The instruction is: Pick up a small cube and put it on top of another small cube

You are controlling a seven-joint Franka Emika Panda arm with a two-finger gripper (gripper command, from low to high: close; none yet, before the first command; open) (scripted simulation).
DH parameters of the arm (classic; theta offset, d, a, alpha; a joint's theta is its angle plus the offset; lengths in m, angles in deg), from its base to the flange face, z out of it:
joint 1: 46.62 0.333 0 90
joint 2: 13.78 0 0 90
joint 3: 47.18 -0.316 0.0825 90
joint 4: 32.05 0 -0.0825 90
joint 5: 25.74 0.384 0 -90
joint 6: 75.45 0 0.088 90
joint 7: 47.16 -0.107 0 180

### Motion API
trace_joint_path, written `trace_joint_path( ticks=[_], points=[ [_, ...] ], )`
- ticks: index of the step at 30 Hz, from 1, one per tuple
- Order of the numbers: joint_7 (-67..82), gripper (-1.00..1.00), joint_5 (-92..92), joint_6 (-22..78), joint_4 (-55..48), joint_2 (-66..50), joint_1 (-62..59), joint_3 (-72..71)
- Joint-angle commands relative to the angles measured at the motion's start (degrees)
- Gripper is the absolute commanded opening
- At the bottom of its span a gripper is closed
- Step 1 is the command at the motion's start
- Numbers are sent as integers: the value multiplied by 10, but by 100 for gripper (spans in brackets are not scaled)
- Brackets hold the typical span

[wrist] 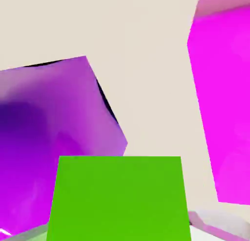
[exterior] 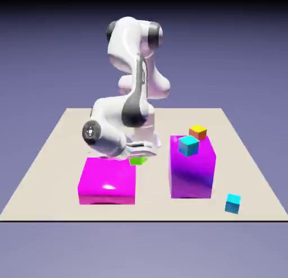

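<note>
green cube (wrist: 119, 198) fills the bottom of the hand view, large and square between where the tips should be, so i read the pincer (exterior: 136, 156) as clenched on it; the tips themselves are hidden behind it. in the exterior view only a sliver of green shows under the hand, just off the far corner of the low magenta block (exterior: 107, 182), and it looks lifted clear of the bench (exterior: 56, 142), though i can't be sure of the gap. orange cube (exterior: 197, 132) sits on top of the tall magenta block (exterior: 192, 170), toward its back, with a cyan cube (exterior: 188, 146) beside it nearer the front. second cyan cube (exterior: 233, 203) lies alone on the bench toward the exterior view's right. my judgement: pick is done, carry has barely begun. left to do: raise the green above the tall block, bring it over the orange, set it down square, release. the neighbouring cyan cube crowds the approach.
</note>
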Motion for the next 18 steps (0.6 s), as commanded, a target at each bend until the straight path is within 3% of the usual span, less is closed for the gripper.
trace_joint_path(
  ticks=[1, 13, 18],
  points=[
    [-22, -100, 1, 4, 8, 14, -1, -21],
    [-301, -100, 115, 69, 108, 149, -17, -218],
    [-308, -100, 137, 69, 110, 156, -27, -220]
  ],
)
